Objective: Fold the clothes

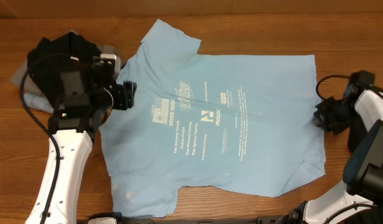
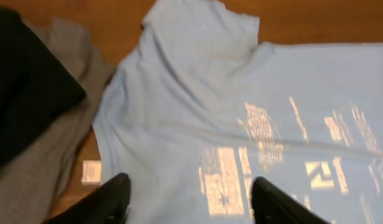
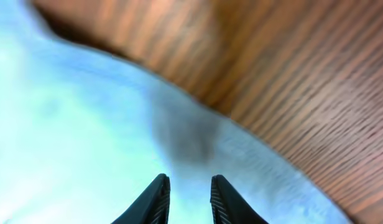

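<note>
T-shirt [image 1: 210,118] flat on wooden table [image 1: 253,25]

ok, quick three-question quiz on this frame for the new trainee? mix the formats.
1. True or false: the light blue T-shirt is already folded in half.
2. The left gripper hovers over the shirt's: A collar end, B hem, C lower sleeve.
3. What lies under the black garment?
Key: 1 false, it lies spread flat, print up. 2 A. 3 the grey garment.
</note>
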### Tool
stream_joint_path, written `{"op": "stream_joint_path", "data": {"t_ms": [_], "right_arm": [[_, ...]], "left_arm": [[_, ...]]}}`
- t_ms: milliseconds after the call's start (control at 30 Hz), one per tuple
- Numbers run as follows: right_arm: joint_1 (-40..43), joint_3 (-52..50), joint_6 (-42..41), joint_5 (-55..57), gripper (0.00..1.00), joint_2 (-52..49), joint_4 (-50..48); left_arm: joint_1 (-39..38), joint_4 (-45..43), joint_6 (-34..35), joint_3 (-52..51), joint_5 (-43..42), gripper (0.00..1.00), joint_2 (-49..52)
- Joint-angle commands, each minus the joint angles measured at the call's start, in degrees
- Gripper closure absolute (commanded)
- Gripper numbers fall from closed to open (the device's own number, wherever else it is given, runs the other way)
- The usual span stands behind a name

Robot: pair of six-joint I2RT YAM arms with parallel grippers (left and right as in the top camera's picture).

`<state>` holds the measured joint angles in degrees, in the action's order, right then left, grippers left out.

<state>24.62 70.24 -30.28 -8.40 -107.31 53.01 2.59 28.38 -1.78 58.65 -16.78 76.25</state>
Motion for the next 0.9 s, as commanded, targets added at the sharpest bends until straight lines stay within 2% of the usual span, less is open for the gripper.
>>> {"op": "stream_joint_path", "data": {"t_ms": [0,133,267,333,500,733,867], "right_arm": [[-0.9,3.8,3.8,-5.7,0.73,5.2,2.1],[-2.1,3.8,5.1,-9.4,0.71,8.5,3.7],[-2.9,3.8,5.5,-11.8,0.71,10.1,5.3],[-3.1,3.8,6.0,-12.3,0.71,10.3,6.1],[-3.3,3.8,7.9,-12.3,0.71,10.3,8.5],[-3.3,3.8,8.0,-12.3,0.71,10.3,8.9],[-3.3,3.8,8.1,-12.3,0.70,10.3,8.9]], "left_arm": [[-0.4,5.3,-0.6,0.6,1.4,0.45,0.7],[-0.4,10.9,-0.6,-0.7,3.3,0.67,5.9],[-0.3,9.7,0.1,-3.8,3.9,0.94,13.7],[-0.2,8.7,1.0,-4.6,3.9,0.96,17.8],[0.0,9.1,7.8,-5.0,11.7,0.96,29.0],[4.5,13.3,10.0,-4.9,18.4,0.96,31.6],[8.2,15.4,9.9,-4.2,18.0,0.96,30.4]]}}
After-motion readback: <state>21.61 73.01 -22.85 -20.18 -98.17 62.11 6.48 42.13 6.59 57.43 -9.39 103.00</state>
